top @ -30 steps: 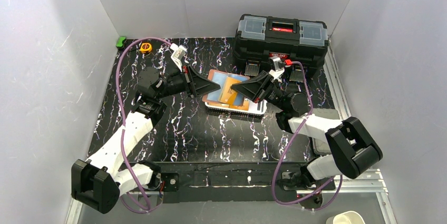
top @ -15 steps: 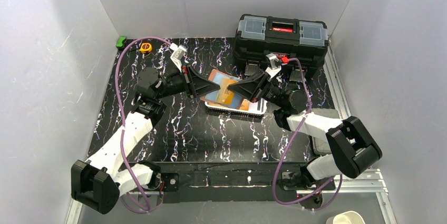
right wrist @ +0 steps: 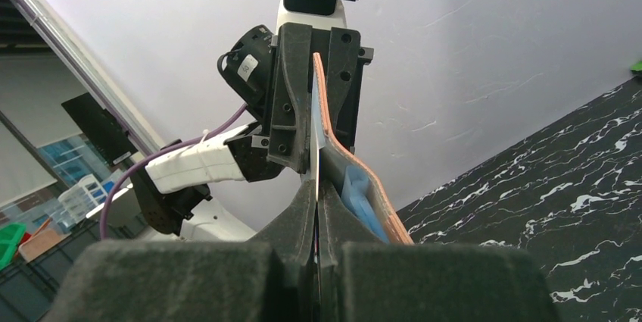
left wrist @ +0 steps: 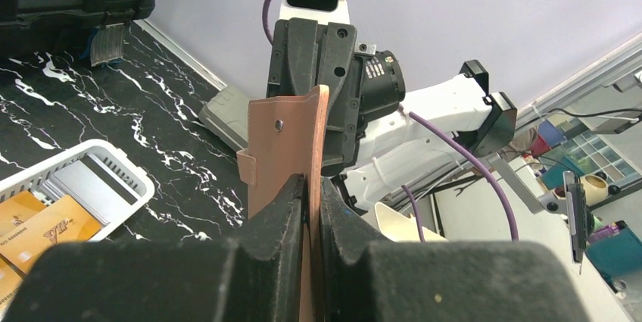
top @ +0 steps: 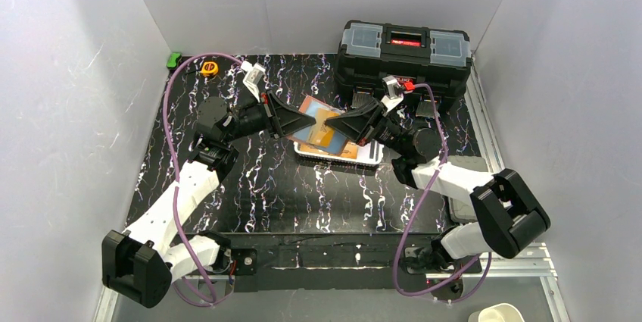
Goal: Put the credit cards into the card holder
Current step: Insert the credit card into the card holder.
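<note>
My left gripper point(top: 291, 120) is shut on the salmon-pink card holder point(top: 306, 114) and holds it raised over the mat. From the left wrist the card holder point(left wrist: 284, 140) stands edge-on between the shut fingers point(left wrist: 291, 208). The inside of the card holder point(right wrist: 344, 157) is light blue. My right gripper point(top: 350, 122) is shut on a thin card point(right wrist: 316, 174), seen edge-on, its colour unclear, at the holder's open side. More credit cards, orange point(left wrist: 45, 232) and pale point(left wrist: 91, 186), lie in the white basket.
The white slotted basket point(top: 367, 157) sits on the black marbled mat under both grippers. A black toolbox point(top: 405, 53) stands at the back right. A yellow tape measure point(top: 210, 68) and a green object point(top: 174, 58) lie at the back left.
My right gripper has moved left with its card, closer to the card holder. The left gripper keeps its hold and has tilted the holder slightly.
</note>
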{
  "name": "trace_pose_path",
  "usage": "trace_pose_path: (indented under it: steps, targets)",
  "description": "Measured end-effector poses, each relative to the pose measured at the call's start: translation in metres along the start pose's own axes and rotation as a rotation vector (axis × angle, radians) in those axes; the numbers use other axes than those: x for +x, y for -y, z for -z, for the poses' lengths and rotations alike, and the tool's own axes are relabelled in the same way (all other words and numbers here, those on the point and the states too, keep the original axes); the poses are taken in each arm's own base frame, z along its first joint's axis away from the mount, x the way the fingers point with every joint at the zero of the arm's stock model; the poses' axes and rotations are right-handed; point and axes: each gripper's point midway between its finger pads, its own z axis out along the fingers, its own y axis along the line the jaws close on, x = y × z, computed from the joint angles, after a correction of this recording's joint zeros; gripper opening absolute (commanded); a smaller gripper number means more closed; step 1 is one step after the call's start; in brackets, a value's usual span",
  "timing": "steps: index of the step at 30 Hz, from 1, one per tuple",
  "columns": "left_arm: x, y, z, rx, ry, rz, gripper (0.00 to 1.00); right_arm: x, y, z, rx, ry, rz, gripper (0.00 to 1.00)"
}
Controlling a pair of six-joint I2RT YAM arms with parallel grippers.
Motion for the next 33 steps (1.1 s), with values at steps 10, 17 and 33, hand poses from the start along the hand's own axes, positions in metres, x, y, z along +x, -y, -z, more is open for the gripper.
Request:
trace_pose_path:
  steps: [10,17,33]
  targets:
    - [-0.005,-0.004,-0.001,-0.025,0.031,0.005,0.04,-0.010,0.008,0.005,0.065,0.111,0.011,0.01]
    - [-0.008,-0.005,-0.001,-0.036,0.046,0.010,0.05,-0.012,0.009,0.001,0.064,0.134,0.008,0.01]
    - [-0.009,0.000,0.001,-0.031,0.050,0.027,0.25,-0.013,0.006,-0.018,0.015,0.125,0.014,0.06]
